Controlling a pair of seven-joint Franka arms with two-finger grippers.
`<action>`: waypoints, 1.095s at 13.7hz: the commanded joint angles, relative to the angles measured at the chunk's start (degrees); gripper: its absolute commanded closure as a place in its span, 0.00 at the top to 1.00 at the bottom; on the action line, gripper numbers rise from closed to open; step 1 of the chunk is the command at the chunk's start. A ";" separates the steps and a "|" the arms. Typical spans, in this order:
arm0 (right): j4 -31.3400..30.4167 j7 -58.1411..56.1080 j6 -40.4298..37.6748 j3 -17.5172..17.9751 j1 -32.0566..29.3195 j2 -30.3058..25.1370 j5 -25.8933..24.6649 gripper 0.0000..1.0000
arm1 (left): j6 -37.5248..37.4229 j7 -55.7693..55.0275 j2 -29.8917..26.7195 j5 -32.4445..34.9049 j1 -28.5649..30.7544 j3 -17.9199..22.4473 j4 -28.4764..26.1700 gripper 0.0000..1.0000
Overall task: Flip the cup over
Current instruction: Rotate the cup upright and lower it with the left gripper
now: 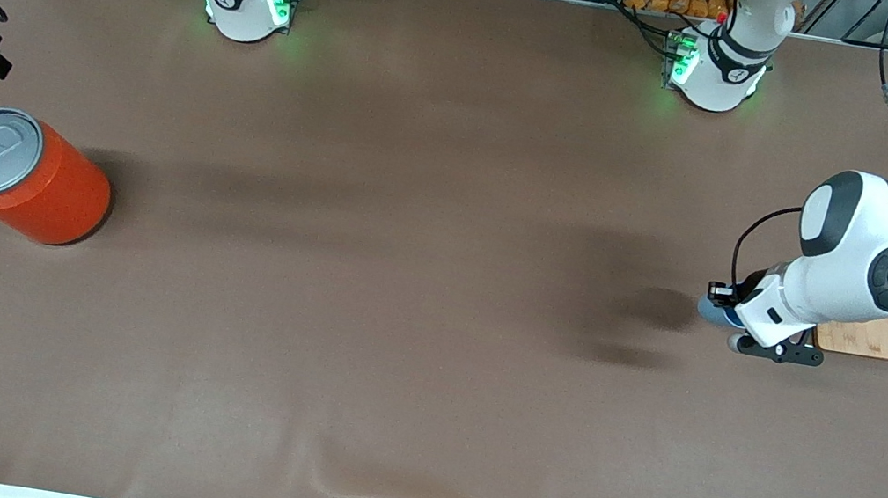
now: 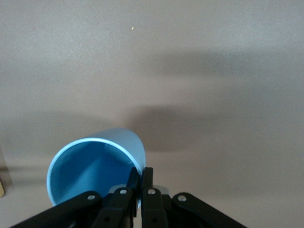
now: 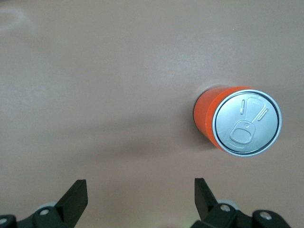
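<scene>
The small light-blue plastic tumbler (image 2: 95,171) is being pinched at its rim by the left gripper (image 2: 140,183), well apart from the orange can (image 1: 28,176); rotation should be slow. The right gripper (image 3: 140,197) is waiting open above that can.

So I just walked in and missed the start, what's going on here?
The left tool is shut on the rim of the blue cup, low over the table at the left arm's end. The right tool waits open above the table, with the orange can standing untouched at the right arm's end.
</scene>
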 commanded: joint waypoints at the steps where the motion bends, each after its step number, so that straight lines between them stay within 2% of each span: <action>1: -0.74 -0.55 -0.05 -0.21 0.00 -0.81 0.23 1.00 | 0.60 -2.21 1.15 1.64 -0.12 -0.03 1.37 0.00; 15: -0.74 -0.55 0.22 -0.21 0.00 -0.72 0.41 1.00 | 7.64 -5.46 4.40 1.64 0.41 0.23 -0.21 0.00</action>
